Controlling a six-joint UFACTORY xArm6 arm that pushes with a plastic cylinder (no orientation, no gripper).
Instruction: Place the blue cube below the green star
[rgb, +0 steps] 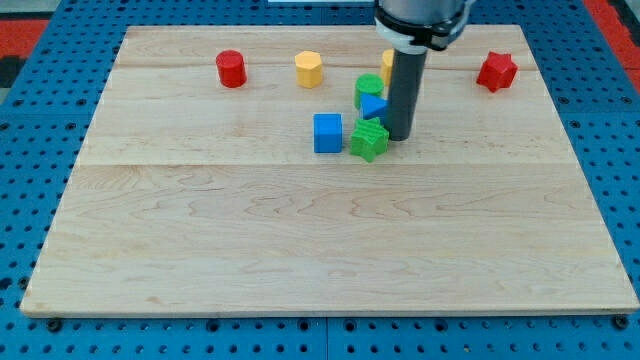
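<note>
No jaws, only my tip (399, 136) touching green star (368, 141), just right of blue cube (327, 133). Risk: shoving star instead of cube.

Illumination is bright and even across the wooden board (300, 250); no dim zone is noted. Light appears to come from overhead, since shadows are short and soft: a faint dark edge sits under the blue cube (327, 133), the green star (369, 140) and the red cylinder (231, 69). The rod carries a pale vertical sheen along its side, down towards my tip (399, 137). No strong glare shows on the wood; grain lines read clearly. Focus is acceptable throughout, though block edges are slightly soft at this resolution. The board's sides converge towards the view's top through perspective. No motion blur is evident.
</note>
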